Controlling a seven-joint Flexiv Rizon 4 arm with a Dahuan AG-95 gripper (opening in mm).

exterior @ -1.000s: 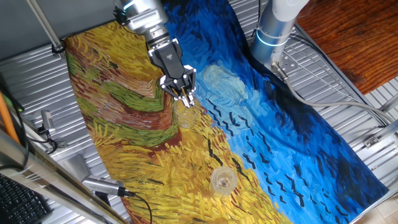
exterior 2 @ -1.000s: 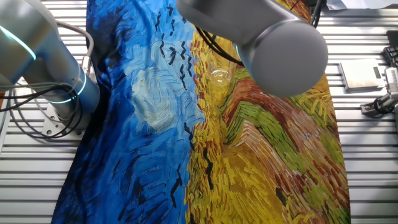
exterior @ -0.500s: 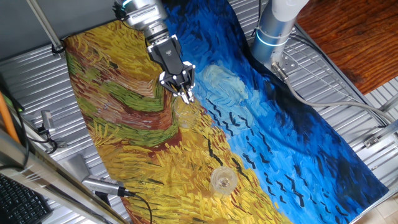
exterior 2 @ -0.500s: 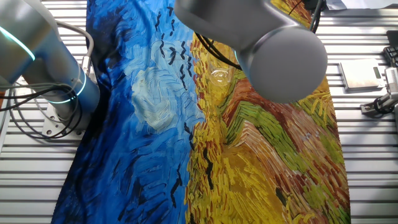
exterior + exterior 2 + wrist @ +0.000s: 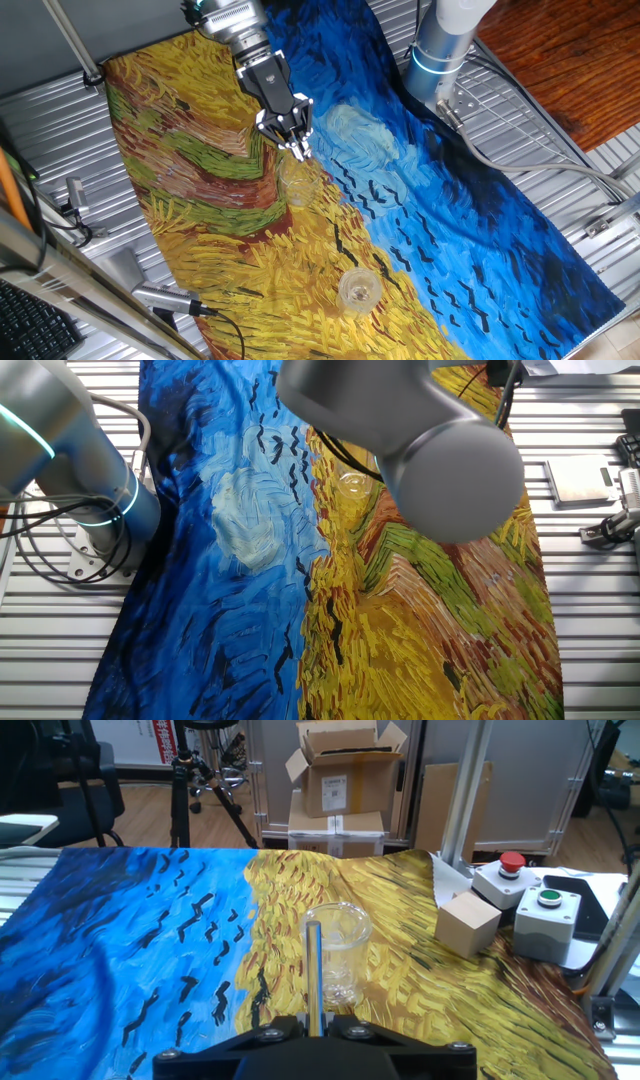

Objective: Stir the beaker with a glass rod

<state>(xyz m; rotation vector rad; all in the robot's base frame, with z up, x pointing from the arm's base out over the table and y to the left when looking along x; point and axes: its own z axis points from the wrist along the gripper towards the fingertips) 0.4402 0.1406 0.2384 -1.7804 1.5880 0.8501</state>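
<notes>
In the hand view the beaker (image 5: 340,952), a small clear glass cylinder, stands on the yellow part of the painted cloth just ahead of my fingers. My gripper (image 5: 314,1018) is shut on the glass rod (image 5: 314,970), which points straight ahead, its tip level with the left side of the beaker's rim. In one fixed view the gripper (image 5: 296,148) hangs just above and behind the faint beaker (image 5: 298,184). Whether the rod's tip is inside the beaker I cannot tell. In the other fixed view the arm's big grey joint (image 5: 440,470) hides the gripper but not the beaker.
A second glass vessel (image 5: 358,288) with a whitish rim stands further along the cloth, also seen as the vessel (image 5: 352,482). To the right ahead sit a wooden block (image 5: 467,923), a red-button box (image 5: 505,875) and a green-button box (image 5: 548,915). The arm's base (image 5: 440,45) is at the cloth's blue side.
The gripper with the rod has shifted a little up and back from over the beaker. The beaker and the other vessel have not moved.
</notes>
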